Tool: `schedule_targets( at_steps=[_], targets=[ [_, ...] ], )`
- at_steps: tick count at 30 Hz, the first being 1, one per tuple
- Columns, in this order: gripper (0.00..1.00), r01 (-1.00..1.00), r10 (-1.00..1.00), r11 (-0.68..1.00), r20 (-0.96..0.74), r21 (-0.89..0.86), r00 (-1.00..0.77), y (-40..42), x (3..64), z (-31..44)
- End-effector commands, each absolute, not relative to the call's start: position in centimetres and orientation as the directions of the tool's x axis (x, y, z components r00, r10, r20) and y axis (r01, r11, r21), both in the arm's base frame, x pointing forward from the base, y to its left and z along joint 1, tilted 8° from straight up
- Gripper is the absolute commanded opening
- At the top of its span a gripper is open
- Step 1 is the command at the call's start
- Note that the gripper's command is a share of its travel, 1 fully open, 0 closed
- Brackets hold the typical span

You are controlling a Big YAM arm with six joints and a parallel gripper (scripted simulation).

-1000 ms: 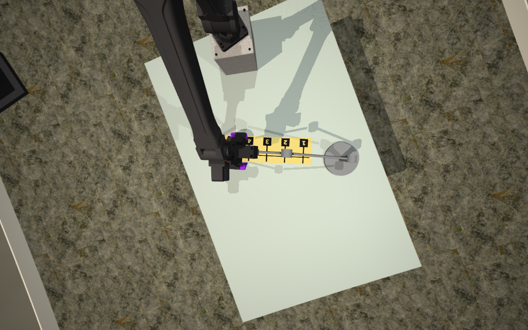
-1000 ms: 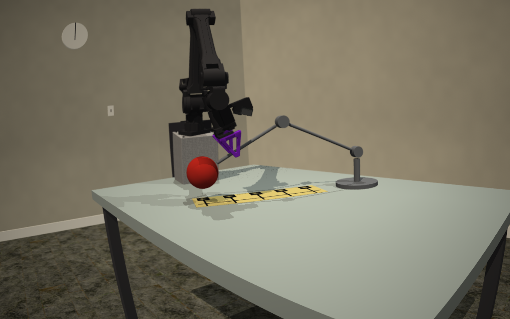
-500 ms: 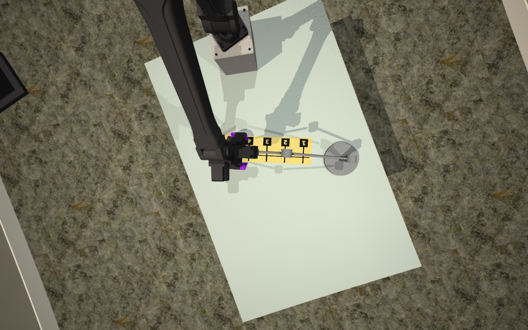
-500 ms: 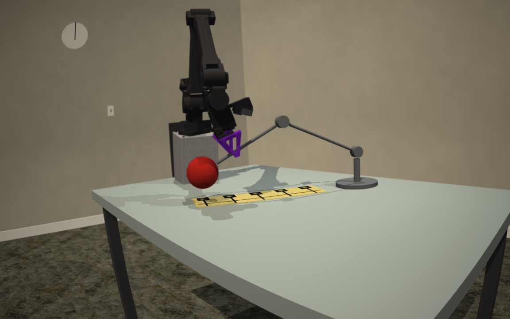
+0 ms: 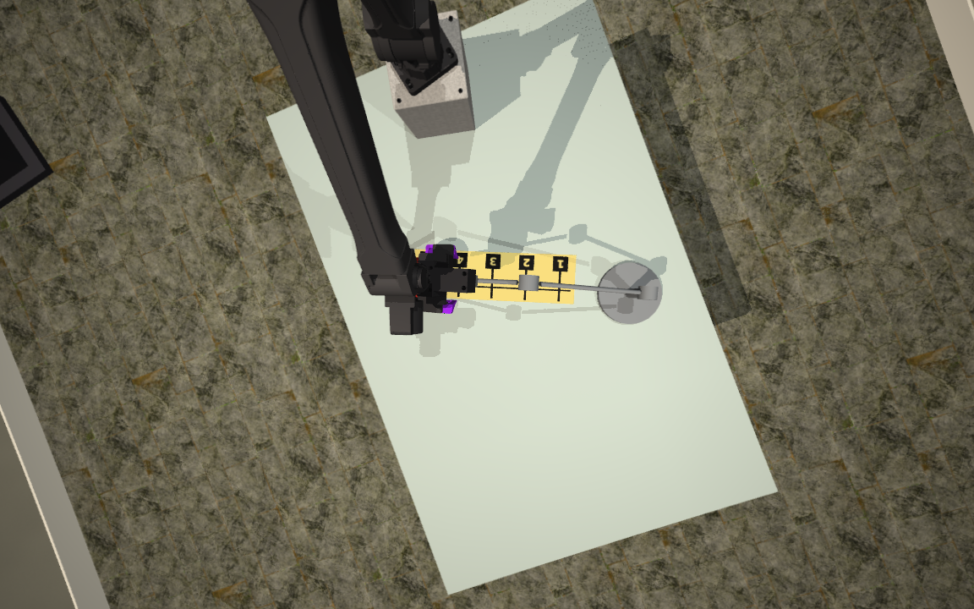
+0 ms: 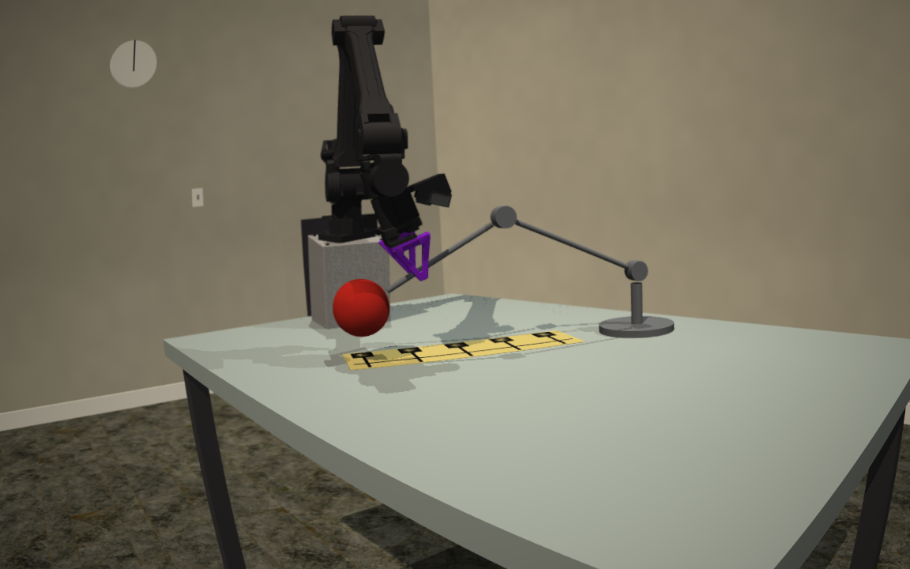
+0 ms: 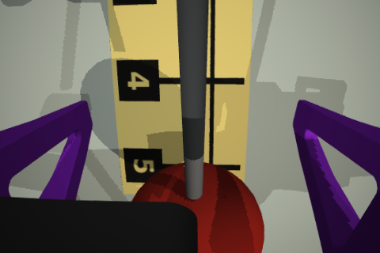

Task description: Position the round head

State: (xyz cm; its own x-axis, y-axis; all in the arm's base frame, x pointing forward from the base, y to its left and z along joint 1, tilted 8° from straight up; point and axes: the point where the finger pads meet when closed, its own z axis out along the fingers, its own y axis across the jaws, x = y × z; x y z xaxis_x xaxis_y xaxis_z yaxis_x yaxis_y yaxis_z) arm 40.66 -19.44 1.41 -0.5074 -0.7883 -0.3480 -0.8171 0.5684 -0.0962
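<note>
In the wrist view we see our gripper (image 7: 192,158) spread wide and empty, its purple fingers flanking the lamp's rod (image 7: 192,53), which runs up the frame's centre from the red head (image 7: 233,232) at mark 5 (image 7: 142,166), lower centre.
</note>
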Motion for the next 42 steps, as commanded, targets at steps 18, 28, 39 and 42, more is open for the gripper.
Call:
schedule_targets(
  at_steps=[18, 28, 39, 42],
  targets=[
    [1.00, -0.816, -0.790, 0.568, -0.348, -0.106, -0.505, -21.0, 38.8, 7.8],
    [1.00, -0.816, -0.783, 0.573, -0.347, -0.080, -0.516, -21.2, 37.2, 9.8],
    [1.00, -0.815, -0.775, 0.577, -0.347, -0.049, -0.528, -21.4, 35.9, 11.8],
    [1.00, -0.815, -0.772, 0.578, -0.347, -0.036, -0.533, -21.7, 36.1, 12.3]
  ],
)
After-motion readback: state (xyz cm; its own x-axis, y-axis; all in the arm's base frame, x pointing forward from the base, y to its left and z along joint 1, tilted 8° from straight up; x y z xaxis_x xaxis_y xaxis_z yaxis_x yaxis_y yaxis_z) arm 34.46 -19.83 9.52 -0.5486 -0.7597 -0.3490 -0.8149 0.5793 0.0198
